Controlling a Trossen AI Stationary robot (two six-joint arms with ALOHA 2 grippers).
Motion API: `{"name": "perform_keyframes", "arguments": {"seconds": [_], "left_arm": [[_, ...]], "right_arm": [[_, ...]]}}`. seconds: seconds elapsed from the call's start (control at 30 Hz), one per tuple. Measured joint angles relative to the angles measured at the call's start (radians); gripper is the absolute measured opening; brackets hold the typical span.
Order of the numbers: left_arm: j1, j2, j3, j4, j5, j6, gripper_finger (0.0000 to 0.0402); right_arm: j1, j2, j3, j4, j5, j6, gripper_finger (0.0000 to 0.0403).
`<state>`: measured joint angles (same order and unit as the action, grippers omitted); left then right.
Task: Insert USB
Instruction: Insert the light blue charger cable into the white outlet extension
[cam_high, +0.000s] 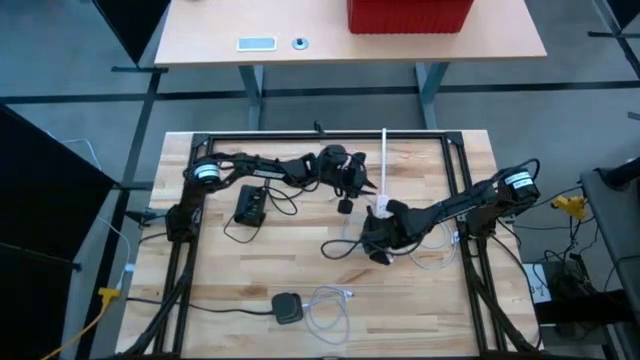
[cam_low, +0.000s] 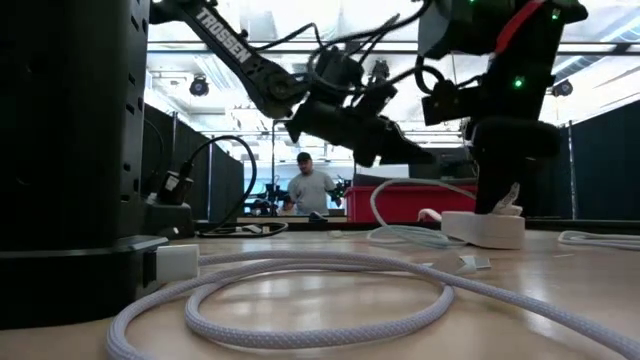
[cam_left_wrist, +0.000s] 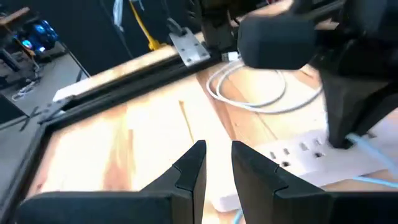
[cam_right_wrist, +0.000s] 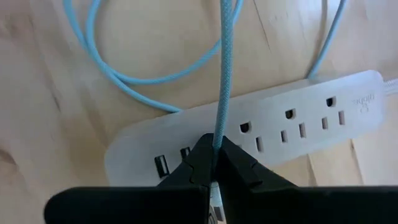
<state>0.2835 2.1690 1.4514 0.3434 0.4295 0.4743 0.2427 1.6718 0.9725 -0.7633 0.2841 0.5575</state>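
Right gripper (cam_right_wrist: 214, 163) clamped on blue cable (cam_right_wrist: 222, 81) over white power strip (cam_right_wrist: 298, 118), left gripper (cam_left_wrist: 214, 167) slightly apart, empty, near table's (cam_high: 230, 280) far edge.

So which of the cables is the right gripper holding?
The light blue braided cable, pinched between the right gripper fingers above the white power strip; the others lie loose on the table.

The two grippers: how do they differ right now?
The right gripper is shut on the blue cable, directly over the white power strip; the left gripper holds nothing, its fingers slightly apart. The right sits low at the strip, the left hovers nearby. Both have dark fingers.
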Motion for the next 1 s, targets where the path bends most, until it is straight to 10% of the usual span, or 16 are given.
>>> {"name": "perform_keyframes", "arguments": {"seconds": [1.0], "left_arm": [[-0.065,0.139,0.019,-0.004,-0.091,0.089,0.0063]], "right_arm": [[0.015,-0.194,0.021,0.11,-0.015,-0.16,0.0]]}}
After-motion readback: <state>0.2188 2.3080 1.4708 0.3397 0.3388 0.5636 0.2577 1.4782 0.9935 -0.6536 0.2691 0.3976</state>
